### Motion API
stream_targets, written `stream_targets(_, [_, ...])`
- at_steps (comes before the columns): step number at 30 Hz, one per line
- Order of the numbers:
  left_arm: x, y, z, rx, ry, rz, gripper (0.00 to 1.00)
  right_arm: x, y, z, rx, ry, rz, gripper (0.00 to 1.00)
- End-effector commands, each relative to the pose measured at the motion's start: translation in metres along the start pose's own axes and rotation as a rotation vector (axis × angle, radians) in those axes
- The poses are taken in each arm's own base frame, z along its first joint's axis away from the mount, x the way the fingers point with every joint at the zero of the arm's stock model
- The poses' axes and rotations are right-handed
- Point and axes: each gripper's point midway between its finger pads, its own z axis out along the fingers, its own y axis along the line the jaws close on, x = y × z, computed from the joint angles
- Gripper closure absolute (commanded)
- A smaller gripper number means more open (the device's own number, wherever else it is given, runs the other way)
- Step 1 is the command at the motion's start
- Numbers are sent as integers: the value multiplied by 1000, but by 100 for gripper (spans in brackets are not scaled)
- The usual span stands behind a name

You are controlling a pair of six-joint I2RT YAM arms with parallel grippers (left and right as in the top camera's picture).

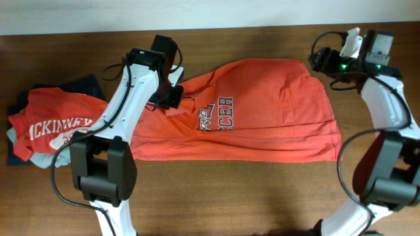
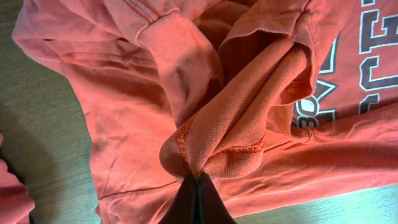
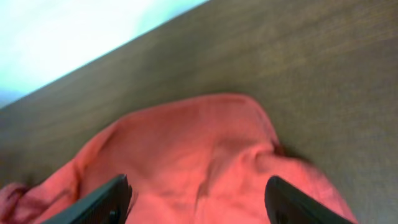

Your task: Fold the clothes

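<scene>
Overhead: orange-red shirt [image 1: 262, 111] lies spread across the middle of the table [image 1: 216, 196], rumpled, chest lettering facing up. Pile [image 1: 46, 128] of folded garments sits at the left end of the table, just beside the shirt's left edge, a red printed one on top. Left gripper [image 1: 172, 98] is held up above the shirt's left part, just left of the lettering. Left wrist view: jaws together, clamped on a bunched fold of shirt with a stitched edge; cloth is drawn into a ridge at the tips. Right gripper [image 1: 319, 62] hangs at the shirt's far right corner. Right wrist view: jaws well apart, nothing between them, shirt cloth beneath. The picture is blurred, but the fingers are clear of the cloth.
</scene>
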Motion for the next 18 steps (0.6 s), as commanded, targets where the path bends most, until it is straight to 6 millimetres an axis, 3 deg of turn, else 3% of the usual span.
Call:
stream_targets(1, [-4, 4, -3, -13, -11, 3, 97, 0, -12, 29, 9, -4, -25, 27])
stream_targets(4, [-4, 4, -3, -12, -10, 4, 95, 2, -22, 46, 18, 15, 41, 34])
stream_targets(7, [-3, 4, -3, -13, -9, 4, 94, 10, -24, 51, 36, 113, 114, 28])
stream_targets(13, [-4, 4, -3, -13, -10, 3, 92, -35, -19, 44, 126, 116, 33, 26])
stream_targets(15, [-4, 4, -3, -13, -10, 4, 92, -41, -26, 61, 127, 129, 36, 25])
stream_targets(18, [-4, 4, -3, -13, -11, 4, 91, -34, -37, 84, 115, 140, 13, 22])
